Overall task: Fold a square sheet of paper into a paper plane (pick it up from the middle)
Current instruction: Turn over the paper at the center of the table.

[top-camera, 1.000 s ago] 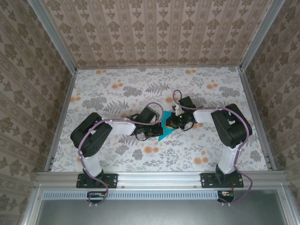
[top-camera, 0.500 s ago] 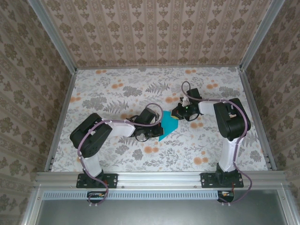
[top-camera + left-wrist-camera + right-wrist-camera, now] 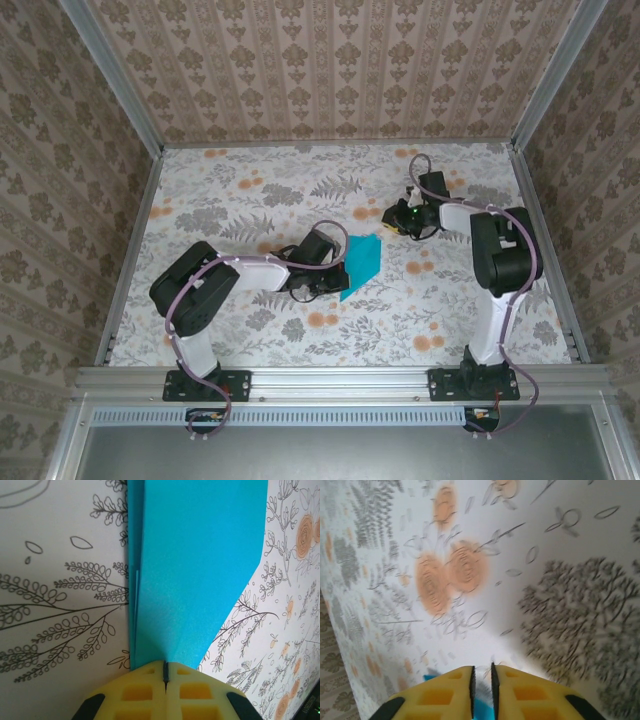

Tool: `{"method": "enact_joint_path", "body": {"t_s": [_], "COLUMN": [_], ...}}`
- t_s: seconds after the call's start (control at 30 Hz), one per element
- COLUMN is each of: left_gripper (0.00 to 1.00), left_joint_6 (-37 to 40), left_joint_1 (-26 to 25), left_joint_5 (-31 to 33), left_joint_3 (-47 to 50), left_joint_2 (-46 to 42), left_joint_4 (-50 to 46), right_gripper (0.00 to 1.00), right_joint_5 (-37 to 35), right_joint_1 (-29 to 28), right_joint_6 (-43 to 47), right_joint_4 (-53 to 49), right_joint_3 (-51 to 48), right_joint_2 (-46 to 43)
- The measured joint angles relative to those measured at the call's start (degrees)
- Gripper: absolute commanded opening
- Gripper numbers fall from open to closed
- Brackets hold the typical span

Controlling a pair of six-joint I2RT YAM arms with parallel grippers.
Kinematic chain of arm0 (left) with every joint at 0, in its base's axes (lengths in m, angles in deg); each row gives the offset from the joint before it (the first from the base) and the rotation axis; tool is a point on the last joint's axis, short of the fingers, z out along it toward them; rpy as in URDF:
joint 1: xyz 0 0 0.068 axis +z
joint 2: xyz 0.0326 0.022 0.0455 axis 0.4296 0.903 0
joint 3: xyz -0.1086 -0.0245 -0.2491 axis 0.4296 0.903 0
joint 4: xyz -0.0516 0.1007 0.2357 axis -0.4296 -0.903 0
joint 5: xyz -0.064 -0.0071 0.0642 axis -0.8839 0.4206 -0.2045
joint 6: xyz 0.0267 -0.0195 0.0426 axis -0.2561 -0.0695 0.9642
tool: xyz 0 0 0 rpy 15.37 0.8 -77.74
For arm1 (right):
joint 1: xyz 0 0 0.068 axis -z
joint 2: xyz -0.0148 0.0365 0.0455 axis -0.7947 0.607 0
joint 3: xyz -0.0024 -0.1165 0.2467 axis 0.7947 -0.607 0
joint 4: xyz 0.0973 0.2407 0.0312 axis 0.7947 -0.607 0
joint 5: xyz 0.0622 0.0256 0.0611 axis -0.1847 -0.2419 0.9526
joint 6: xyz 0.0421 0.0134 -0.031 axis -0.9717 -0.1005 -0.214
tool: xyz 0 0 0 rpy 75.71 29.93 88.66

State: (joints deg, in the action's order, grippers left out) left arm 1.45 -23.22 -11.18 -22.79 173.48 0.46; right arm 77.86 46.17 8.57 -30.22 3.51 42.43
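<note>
One end of the creased teal-blue square sheet of paper [image 3: 362,262] on the floral desk [image 3: 250,200] is being pinched shut by the left tool [image 3: 165,672], the barely parted, empty right tool [image 3: 482,680] hovering just beyond the other.

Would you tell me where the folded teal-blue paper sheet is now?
Top view: the folded teal-blue paper sheet lies mid-table, pinched at its left edge by the left gripper, with the right gripper beyond its far right corner.

Teal-blue paper [image 3: 200,570], creased lengthwise, apparently partly folded
</note>
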Motion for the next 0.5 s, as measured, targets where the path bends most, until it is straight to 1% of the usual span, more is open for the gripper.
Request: {"method": "enact_joint_path", "body": {"t_s": [0.03,0.07,0.13,0.2,0.3,0.5], "left_gripper": [0.15,0.18,0.20,0.25,0.35,0.55], "left_joint_6": [0.15,0.26,0.70,1.09,2.21,4.00], "left_joint_1": [0.00,0.02,0.42,1.18,3.08,7.58], "left_joint_5": [-0.07,-0.09,-0.28,-0.46,-0.50,1.07], "left_joint_3": [-0.24,-0.52,-1.33,-2.12,-3.74,-4.90], "left_joint_2": [0.00,0.00,-0.24,-0.90,-2.51,-6.45], "left_joint_4": [-0.55,-1.07,-2.27,-3.23,-4.39,-6.51], "right_gripper": [0.32,0.35,0.42,0.45,0.48,0.49], "right_joint_5": [0.02,0.09,0.61,1.29,2.54,2.82], "right_joint_1": [-0.26,-0.46,-1.01,-1.53,-2.40,-6.32], "right_joint_6": [-0.04,-0.11,-0.42,-0.92,-1.92,-4.48], "right_joint_4": [0.15,0.22,0.52,1.01,1.88,2.56], "right_joint_3": [-1.60,-2.78,-5.75,-8.39,-12.26,-16.87], "right_joint_2": [-2.27,-4.04,-8.59,-12.15,-15.54,-16.35]}}
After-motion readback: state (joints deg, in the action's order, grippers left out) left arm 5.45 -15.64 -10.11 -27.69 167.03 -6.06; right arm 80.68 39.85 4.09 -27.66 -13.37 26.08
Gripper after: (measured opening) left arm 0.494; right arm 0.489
